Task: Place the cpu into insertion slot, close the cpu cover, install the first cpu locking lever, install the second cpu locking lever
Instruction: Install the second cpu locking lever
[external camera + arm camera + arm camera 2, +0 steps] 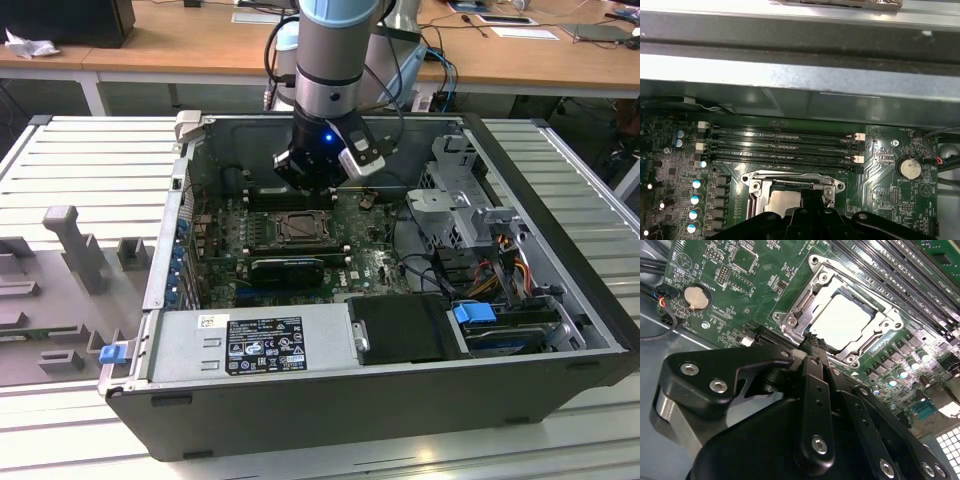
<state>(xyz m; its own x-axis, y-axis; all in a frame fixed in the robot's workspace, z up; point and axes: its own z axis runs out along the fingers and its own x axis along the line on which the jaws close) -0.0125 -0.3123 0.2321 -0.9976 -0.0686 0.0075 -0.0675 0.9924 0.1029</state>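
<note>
Lying flat, face up in the insertion slot (840,320), the cpu (842,322); gripper (812,340) pressed together just above.

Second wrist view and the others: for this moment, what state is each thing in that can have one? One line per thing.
cpu: seated flat in the socket, pale top showing.
insertion slot: filled by the cpu.
cpu cover: down, framing the cpu through its window.
gripper: low over the socket's edge; fingers pressed together, holding nothing.
computer case: lying on its side, side panel off.
memory slots: empty, no cards in them.
</note>
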